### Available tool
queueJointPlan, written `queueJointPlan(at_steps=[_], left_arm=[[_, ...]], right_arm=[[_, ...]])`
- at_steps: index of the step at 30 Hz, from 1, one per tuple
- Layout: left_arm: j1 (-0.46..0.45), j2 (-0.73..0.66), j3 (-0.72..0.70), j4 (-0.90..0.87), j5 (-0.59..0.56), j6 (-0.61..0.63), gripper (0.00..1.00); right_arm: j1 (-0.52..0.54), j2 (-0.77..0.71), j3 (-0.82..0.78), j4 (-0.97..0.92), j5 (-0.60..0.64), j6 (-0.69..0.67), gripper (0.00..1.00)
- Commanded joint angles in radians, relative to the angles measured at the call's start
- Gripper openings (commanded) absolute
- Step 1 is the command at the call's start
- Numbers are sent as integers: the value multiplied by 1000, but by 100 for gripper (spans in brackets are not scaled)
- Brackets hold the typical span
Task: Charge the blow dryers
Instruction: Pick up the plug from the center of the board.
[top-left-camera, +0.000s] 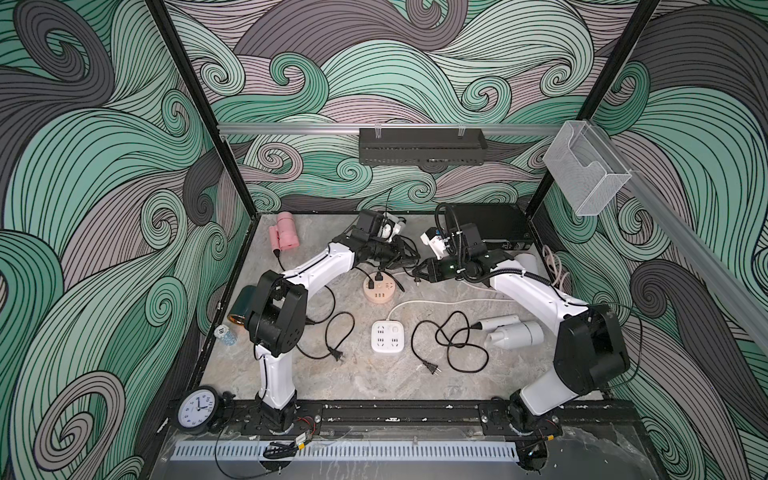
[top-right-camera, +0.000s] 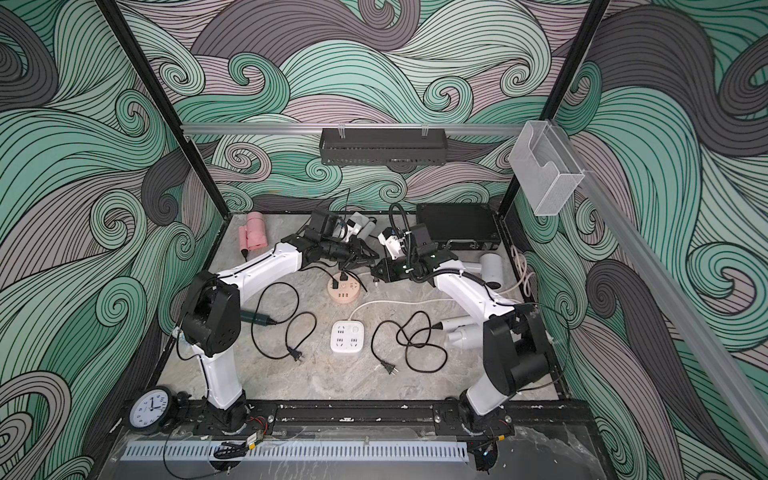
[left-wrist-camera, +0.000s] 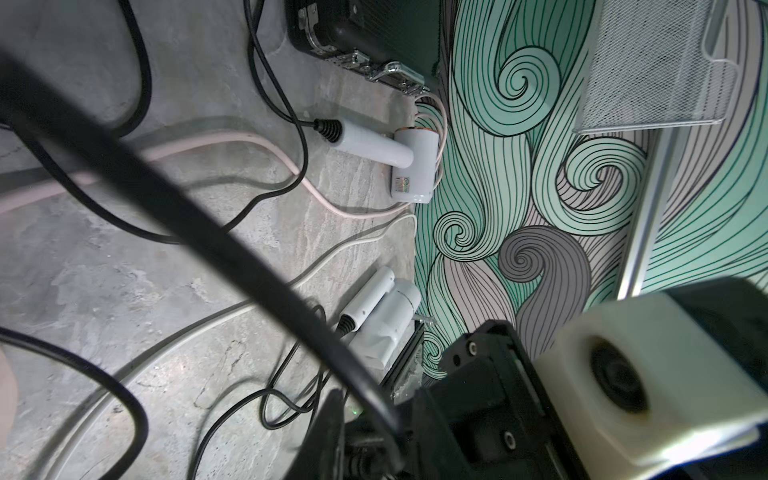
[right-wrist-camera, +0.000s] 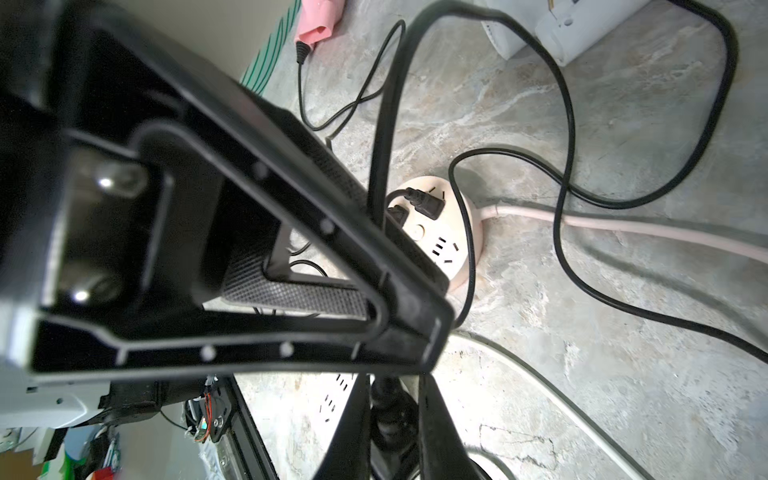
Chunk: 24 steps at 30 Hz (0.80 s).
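Pinching the probably light, hard plug (top-right-camera: 375, 284) by its body in the closed right gripper (top-right-camera: 375, 272), minding the springy cord (right-wrist-camera: 384, 104); cannot tell for the left gripper (top-right-camera: 368, 257).

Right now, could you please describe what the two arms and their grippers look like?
Both the left arm and right arm have white links between bulky black joint housings, with thin black cables running along the white shells. Each wrist carries a pale camera block. The left gripper and right gripper are black; up close, the jaws are tapering open frames with a mesh-textured pad.
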Motion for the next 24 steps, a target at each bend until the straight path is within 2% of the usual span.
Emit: queueJointPlan(at_steps=[1, 4, 6, 9, 13, 18, 24], left_arm=[[5, -17, 9, 46, 36, -14, 22], [5, -11, 5, 86, 49, -37, 8], [5, -8, 1, 112, 57, -57, 2], [5, -4, 11, 91, 53, -57, 0], [-1, -4, 52, -36, 0, 9, 0], [-18, -4, 98, -156, -77, 86, 0], [-30, 11, 134, -223, -126, 116, 0]], right_arm=[[-3, -2, -13, 56, -85, 13, 7], [-4, 12, -12, 59, -112, 17, 8], [-8, 30, -7, 57, -142, 22, 10], [-15, 40, 0, 55, -147, 39, 26], [-25, 16, 13, 36, -126, 48, 43], [-26, 13, 52, -46, -109, 46, 44], [-11, 4, 107, -189, 27, -9, 41]])
